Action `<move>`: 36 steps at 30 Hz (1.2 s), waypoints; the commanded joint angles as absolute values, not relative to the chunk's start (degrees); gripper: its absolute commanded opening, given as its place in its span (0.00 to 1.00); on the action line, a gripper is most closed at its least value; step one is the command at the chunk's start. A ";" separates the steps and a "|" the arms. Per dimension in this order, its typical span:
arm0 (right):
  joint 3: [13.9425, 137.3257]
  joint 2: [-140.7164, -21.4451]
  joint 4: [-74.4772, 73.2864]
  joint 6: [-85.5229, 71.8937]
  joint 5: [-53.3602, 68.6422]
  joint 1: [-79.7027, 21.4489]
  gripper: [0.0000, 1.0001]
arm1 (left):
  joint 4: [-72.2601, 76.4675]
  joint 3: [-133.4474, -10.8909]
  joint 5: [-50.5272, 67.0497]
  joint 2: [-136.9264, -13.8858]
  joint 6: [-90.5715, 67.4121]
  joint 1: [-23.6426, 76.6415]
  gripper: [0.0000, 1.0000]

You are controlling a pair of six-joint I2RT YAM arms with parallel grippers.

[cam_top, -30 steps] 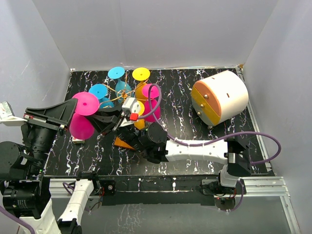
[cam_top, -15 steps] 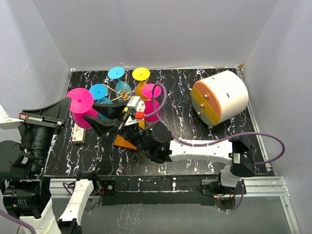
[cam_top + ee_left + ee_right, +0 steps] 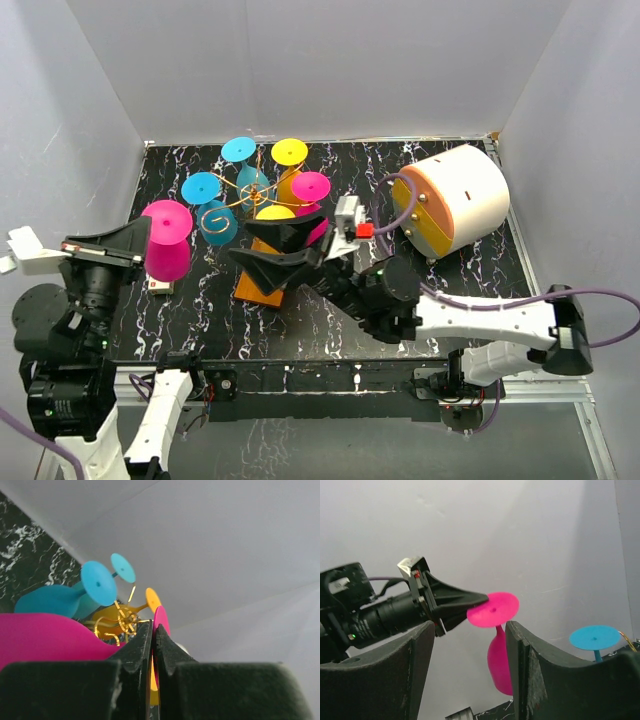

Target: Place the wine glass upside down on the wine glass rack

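The wine glass rack (image 3: 257, 290), centre-left of the frame, carries cyan, yellow and pink glasses (image 3: 238, 150), all feet up. The pink wine glass (image 3: 167, 252) is upside down in the air over the far left of the desk (image 3: 420, 290), apart from the rack. The left tool (image 3: 147, 233) is clenched, its tips at that glass's foot rim, which it pinches. The right tool (image 3: 243, 243), reaching in from lower right, gapes wide and empty over the rack's base.

magenta wine glass (image 3: 167, 226), white-veined black table (image 3: 380, 172)
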State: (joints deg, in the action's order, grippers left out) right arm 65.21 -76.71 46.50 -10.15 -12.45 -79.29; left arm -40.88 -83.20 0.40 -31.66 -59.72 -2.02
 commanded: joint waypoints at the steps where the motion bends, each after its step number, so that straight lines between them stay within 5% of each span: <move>1: 62.20 -70.04 39.40 -13.81 -17.78 -79.54 0.57 | -40.42 -78.30 4.17 -31.32 -55.88 -1.48 0.00; 16: 53.95 -55.81 26.73 -20.47 -25.32 -79.54 0.57 | -32.93 -69.03 29.27 -35.03 -57.06 1.79 0.00; 36: 49.78 -44.75 18.00 -27.88 -27.56 -79.54 0.57 | -25.55 -67.27 27.95 -41.99 -61.87 2.64 0.00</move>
